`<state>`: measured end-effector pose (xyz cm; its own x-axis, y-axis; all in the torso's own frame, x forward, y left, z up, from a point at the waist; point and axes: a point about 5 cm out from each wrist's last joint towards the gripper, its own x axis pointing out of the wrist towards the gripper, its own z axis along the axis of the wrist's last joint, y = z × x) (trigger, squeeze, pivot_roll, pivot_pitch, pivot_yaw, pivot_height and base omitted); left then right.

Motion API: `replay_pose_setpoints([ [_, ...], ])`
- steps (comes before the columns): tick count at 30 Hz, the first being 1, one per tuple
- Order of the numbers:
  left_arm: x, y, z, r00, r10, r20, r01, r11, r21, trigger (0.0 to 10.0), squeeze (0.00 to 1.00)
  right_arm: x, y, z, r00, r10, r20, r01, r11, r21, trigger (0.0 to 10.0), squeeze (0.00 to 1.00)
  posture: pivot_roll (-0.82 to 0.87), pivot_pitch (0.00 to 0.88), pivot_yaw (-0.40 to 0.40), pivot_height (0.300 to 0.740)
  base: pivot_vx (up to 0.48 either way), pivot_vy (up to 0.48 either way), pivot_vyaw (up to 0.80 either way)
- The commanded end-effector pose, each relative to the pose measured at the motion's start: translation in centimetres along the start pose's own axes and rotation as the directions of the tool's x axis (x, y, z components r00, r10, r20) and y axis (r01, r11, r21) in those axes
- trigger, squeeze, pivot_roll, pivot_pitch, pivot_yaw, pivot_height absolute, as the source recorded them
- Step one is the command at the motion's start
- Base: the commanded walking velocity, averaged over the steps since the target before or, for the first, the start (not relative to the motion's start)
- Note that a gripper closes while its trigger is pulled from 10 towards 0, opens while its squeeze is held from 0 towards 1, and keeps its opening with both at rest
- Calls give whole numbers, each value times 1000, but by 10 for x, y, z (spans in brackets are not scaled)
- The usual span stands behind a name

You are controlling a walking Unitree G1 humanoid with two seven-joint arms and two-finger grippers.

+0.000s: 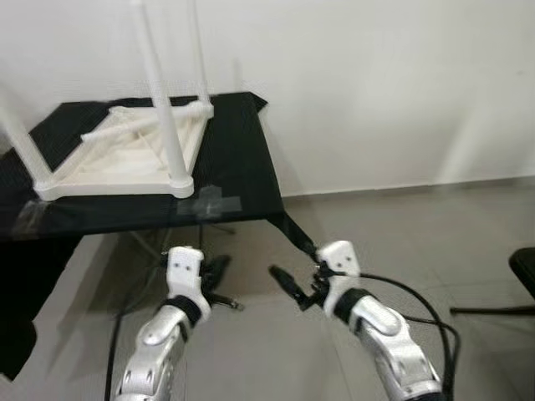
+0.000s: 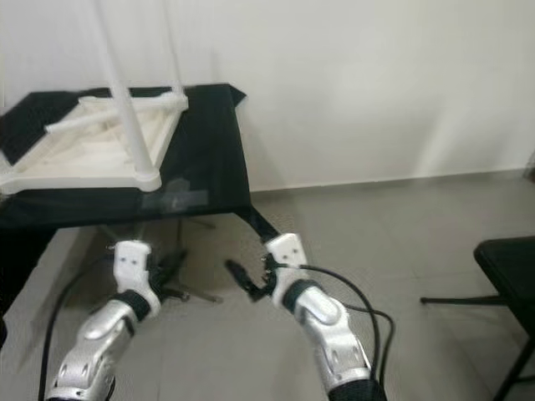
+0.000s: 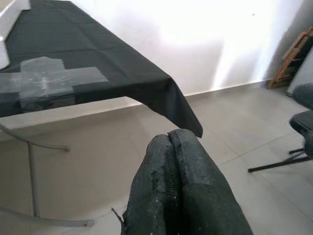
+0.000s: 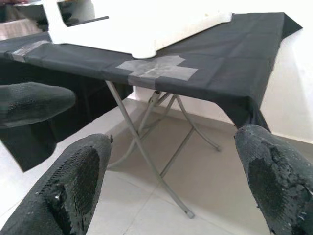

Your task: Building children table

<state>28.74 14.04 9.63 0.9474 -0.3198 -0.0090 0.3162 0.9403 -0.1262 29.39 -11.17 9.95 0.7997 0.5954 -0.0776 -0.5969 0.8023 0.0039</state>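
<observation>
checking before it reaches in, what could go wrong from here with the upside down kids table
1. The white children's table lies upside down near the front edge of the black-covered folding table; a push could slide it off.
2. Its legs stand tall, so a reaching arm could knock them.
3. The left claw is shut and the right claw open, both just above table height; coming down, they might catch the cloth corner.

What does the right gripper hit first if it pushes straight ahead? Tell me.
Probably the upside-down white table on the black-covered table. The right gripper, fingers spread, points nearly level at it from just above table height. Depth is unclear; the hanging cloth corner lies off to one side.
</observation>
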Motion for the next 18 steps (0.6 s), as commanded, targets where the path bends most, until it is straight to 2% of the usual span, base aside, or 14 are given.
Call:
replay_pose_setpoints([
  [1, -3, 6, -2, 1000, 25, -15, -24, 1000, 12, 10000, 0, 3, 5, 0, 1000, 17, 3, -17, 1000, 1, 10000, 0, -27, 0, -11, 740, 0, 0, 0],
  [16, -2, 5, -1, 1000, 3, -4, -3, 1000, -12, 10000, 0, 3, 5, 1, 1000, 17, 3, -17, 1000, 2, 10000, 0, -29, 0, -9, 740, 0, 0, 0],
  [18, -2, 4, 0, 1000, -2, -2, 2, 1000, -13, 10000, 0, 3, 5, 1, 1000, 17, 3, -17, 1000, 2, 10000, 0, -29, 0, -9, 740, 274, 0, 0],
])
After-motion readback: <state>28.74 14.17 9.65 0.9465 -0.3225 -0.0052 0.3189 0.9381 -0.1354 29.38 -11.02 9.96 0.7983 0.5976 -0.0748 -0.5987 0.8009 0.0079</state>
